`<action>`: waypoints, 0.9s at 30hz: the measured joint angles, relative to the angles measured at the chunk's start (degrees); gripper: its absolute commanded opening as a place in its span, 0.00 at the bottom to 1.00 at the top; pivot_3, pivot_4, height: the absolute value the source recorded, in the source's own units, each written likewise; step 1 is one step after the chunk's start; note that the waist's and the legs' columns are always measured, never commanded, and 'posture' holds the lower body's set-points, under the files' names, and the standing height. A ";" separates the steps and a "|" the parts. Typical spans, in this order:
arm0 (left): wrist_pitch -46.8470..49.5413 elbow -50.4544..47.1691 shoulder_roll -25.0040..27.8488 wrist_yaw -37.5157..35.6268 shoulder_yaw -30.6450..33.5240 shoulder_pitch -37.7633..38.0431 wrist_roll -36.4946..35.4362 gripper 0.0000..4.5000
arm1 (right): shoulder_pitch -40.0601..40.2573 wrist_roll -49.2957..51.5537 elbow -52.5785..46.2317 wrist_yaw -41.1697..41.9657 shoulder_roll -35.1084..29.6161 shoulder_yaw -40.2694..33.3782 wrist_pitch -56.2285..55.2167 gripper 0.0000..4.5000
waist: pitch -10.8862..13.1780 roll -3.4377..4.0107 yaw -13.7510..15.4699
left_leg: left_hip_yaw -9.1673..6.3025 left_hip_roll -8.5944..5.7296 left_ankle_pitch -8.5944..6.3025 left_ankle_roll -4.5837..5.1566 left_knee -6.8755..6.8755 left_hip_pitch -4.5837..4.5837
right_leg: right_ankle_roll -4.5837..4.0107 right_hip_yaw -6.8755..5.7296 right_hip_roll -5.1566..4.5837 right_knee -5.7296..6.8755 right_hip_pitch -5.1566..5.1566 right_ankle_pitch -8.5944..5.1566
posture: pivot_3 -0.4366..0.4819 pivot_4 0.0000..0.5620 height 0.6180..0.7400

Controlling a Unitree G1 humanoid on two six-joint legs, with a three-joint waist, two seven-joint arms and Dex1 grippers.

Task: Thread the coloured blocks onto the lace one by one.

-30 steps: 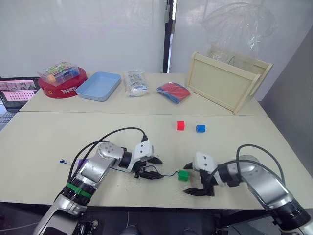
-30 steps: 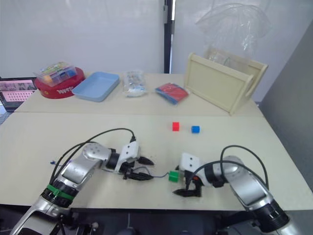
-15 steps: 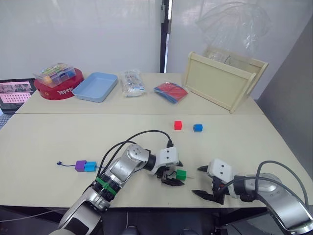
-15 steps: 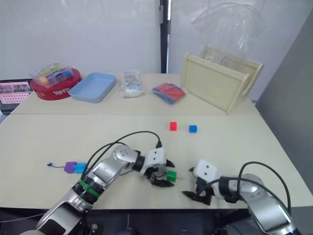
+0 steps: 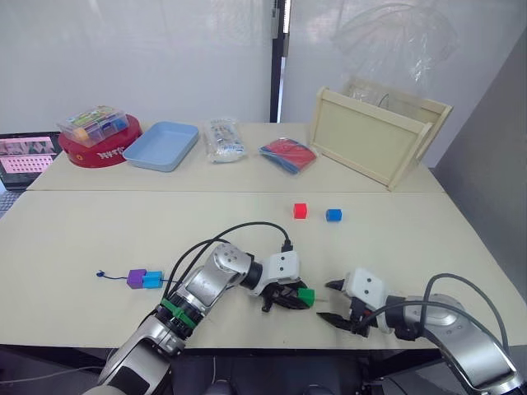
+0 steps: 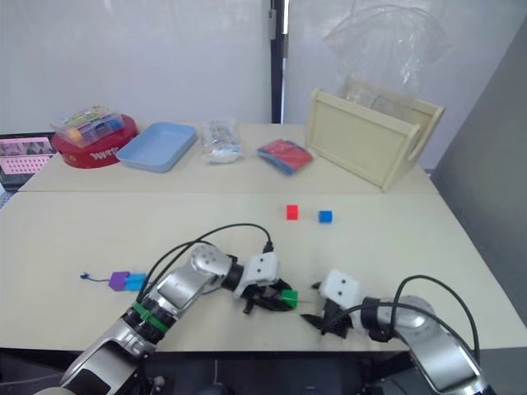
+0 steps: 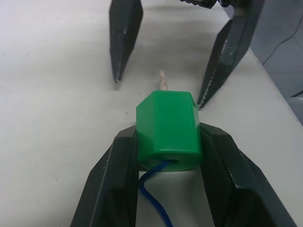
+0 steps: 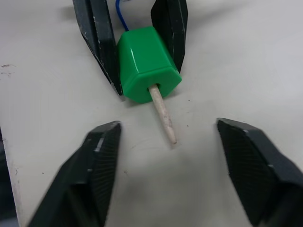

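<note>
The glossy green plastic block (image 7: 168, 134) is sitting near the front edge of the pale bench (image 5: 395, 247), pinched between the two black fingers of the left end effector (image 5: 290, 298), which is closing on its sides. The thin dark blue lace (image 7: 154, 198) is running through the block's hole, and its stiff pale needle-like tip (image 8: 163, 114) is poking out of the far face, pointing toward the right end effector (image 5: 336, 301), whose fingers are closing but still apart just beside the tip, holding nothing. Well to the left, a purple block (image 5: 136, 278) and a cyan block (image 5: 152, 280) are lying touching each other on the lace, with its small knotted end (image 5: 100, 274) just left of them. Farther back, right of centre, a red cube (image 5: 300, 211) and a blue block (image 5: 333, 215) are resting near one another on the bench.
</note>
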 measured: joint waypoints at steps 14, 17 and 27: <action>-0.04 -0.07 0.57 -0.18 0.32 0.05 -0.06 0.29 | -2.21 -0.51 1.48 0.91 -0.65 1.01 -0.85 0.00 | 0.00 0.00 0.02 | 0.00 0.00 0.00 0.00 0.01 -0.01 | 0.00 0.00 0.00 0.00 -0.01 0.00 | 0.48 0.27 1.00; -0.04 -0.24 0.90 -0.22 0.32 0.07 -0.08 0.29 | -2.60 -0.74 1.48 1.35 -0.69 1.21 -0.80 0.00 | 0.00 0.00 -0.01 | 0.00 0.00 0.00 0.00 0.01 -0.01 | 0.00 0.00 0.00 0.01 -0.01 0.00 | 0.48 0.27 1.00; -1.71 -3.38 19.25 -5.45 7.93 3.79 -2.75 0.29 | -2.77 0.29 1.69 3.34 -2.63 0.62 -0.86 0.00 | 0.00 0.02 -1.56 | -0.01 0.10 0.00 0.01 -0.15 0.18 | -0.02 0.06 0.10 0.06 0.01 -0.01 | 0.48 0.27 1.00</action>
